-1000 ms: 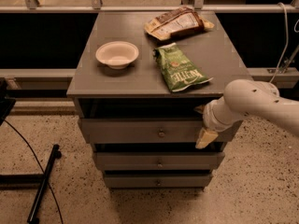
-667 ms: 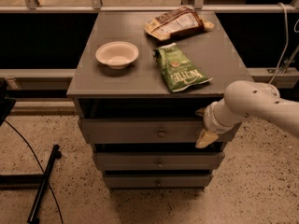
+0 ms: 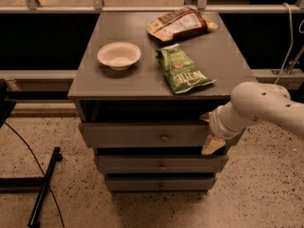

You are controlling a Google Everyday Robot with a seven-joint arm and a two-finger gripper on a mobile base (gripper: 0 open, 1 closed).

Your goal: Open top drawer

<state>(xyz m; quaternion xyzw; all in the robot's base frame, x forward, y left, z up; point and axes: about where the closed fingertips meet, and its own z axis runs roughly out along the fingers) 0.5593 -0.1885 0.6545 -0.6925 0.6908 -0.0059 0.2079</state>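
Since the earlier frames only a little has shifted; the arm and the claw have moved a little toward the front and right; the top drawer has come out slightly, with a slightly wider dark band above it than before.

Top drawer: highest of three grey fronts under the tabletop; a long flat panel with one small round metal knob at its centre; the panel stands a little forward of the two lower drawer fronts; between its top edge and the tabletop's front edge lies a black strip.

Claw: at the right end of the top drawer's panel, overlapping that end from the front, well to the right of the knob; how far apart it stands I cannot tell, nor whether it has hold of the panel or only rests against it; the white arm runs from it up and off the right edge.

Hidden or unclear: the drawer's inside is lost in shadow; the panel's right end is covered by the claw and wrist; the arm is cut off at the right border.

On the tabletop: a white bowl at the left; a green snack bag right of centre, near the front edge; a brown snack bag at the back.
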